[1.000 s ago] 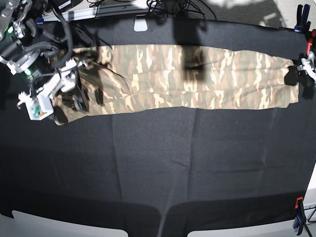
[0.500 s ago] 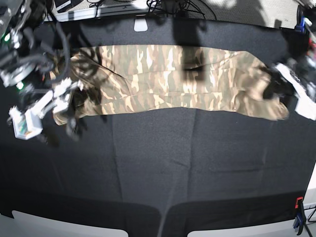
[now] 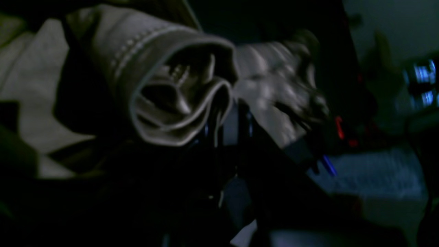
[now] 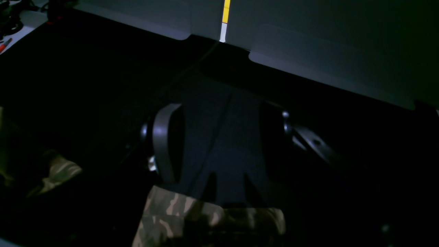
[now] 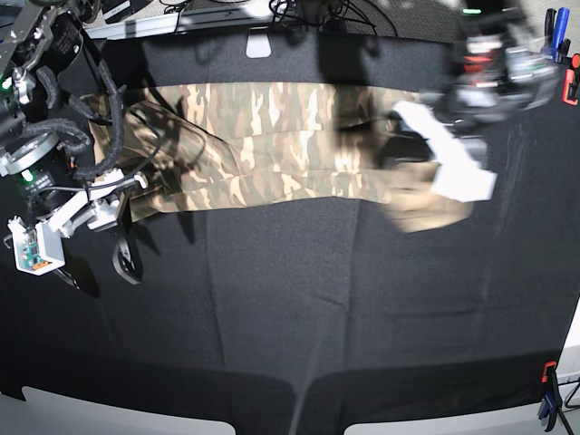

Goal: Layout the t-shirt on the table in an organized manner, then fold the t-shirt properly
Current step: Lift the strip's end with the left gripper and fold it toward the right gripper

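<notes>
The camouflage t-shirt (image 5: 272, 145) lies as a long band across the far half of the black table (image 5: 299, 308). My left gripper (image 5: 403, 136), blurred by motion, is shut on the shirt's right end, and a plain tan flap (image 5: 426, 213) hangs below it. In the left wrist view the rolled, stitched hem (image 3: 164, 103) sits clamped at the dark gripper (image 3: 223, 133). My right gripper (image 5: 100, 265) stands open over bare cloth, just in front of the shirt's left end. In its wrist view the gripper (image 4: 223, 140) frames only black table, with camouflage fabric (image 4: 205, 219) at the bottom edge.
Cables (image 5: 308, 14) and a white plate (image 5: 258, 43) sit along the far edge. Red-and-blue clamps stand at the right edge (image 5: 548, 399) and the far right corner (image 5: 555, 23). White table corners (image 5: 127, 412) show at the front.
My left gripper has carried the shirt's right end up and to the left, folding it back over the band. My right gripper has drawn away from the shirt's left end toward the front, still open.
</notes>
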You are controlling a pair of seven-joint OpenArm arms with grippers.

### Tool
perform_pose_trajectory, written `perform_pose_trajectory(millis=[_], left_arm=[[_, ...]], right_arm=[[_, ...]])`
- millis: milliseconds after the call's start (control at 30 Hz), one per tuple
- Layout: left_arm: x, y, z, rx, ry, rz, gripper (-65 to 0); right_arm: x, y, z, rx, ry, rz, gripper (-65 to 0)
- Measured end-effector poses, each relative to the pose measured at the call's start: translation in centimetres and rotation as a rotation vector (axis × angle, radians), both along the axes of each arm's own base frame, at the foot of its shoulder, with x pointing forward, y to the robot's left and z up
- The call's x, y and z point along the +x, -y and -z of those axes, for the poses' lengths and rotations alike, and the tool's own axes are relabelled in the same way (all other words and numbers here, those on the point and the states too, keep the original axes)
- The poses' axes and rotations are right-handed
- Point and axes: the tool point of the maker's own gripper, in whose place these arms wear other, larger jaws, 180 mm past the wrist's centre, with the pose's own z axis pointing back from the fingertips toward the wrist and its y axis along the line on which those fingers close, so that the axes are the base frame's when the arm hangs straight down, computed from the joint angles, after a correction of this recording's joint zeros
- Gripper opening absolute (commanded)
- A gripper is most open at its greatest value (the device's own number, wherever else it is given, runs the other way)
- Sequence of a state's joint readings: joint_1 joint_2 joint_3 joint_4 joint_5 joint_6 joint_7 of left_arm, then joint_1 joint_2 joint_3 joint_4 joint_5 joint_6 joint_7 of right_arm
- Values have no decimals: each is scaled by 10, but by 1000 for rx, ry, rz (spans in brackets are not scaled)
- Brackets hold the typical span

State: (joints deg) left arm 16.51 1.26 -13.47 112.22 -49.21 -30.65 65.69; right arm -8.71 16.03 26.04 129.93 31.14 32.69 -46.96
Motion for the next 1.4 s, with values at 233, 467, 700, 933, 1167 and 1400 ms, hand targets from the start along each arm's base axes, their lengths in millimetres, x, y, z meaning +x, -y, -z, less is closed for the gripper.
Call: perform_pose_trajectory(millis=[233,467,700,933,1167,1400], left_arm=[[-19,72,-7,10,57,205,-650],[-24,123,-24,44,232,267,-650],[-17,118,-7,162,207,212,-650],[-18,118,-2,165,192,216,-548],[-28,133,-6,147,201,265,-364],[-45,162,-19,114,244,367,-364]], right_arm=[[0,0,1,-1,-3,1,-314],[0,0,1,0,-8,0,-314],[-1,0,3,-4,-17,2,-314],[-1,0,3,-2,-16,0,-314],[0,-1,-3,6,15,-3,-314],[5,-1,-10,5,40,-3,-314]])
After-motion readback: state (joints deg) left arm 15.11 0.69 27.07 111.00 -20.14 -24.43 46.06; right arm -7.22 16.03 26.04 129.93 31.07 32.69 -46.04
